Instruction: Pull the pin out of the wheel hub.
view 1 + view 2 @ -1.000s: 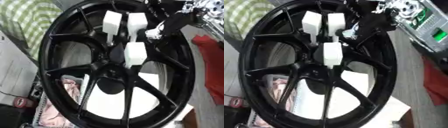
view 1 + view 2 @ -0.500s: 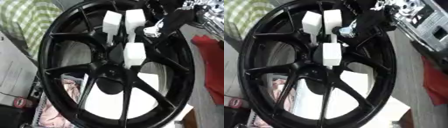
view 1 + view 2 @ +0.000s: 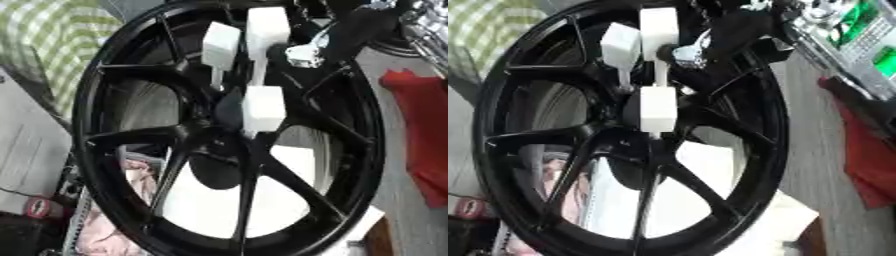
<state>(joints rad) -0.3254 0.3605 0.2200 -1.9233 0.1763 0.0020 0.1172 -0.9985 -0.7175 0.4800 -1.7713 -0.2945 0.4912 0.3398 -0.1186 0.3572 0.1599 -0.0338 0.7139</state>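
Wheel: the big black spoked alloy wheel (image 3: 166,145) lying flat.
Pins: three white block-headed pins (image 3: 262,107) sat near its hub.
Your right hand (image 3: 710,40): moved up together with the top pin; fingers unreadable.
Left hand: unseen.

- The right hand (image 3: 350,35), above the wheel hub (image 3: 229,131), is a dark blur; its fingers cannot be made out.
- The hub's rim is cut off at the top edge.

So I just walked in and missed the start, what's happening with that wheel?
A black wheel hub lies flat, with three white block-headed pins sticking out near its centre. The robot's right hand reaches in from the upper right beside the top pin, which is moving up with it. No pin looks pulled free yet.
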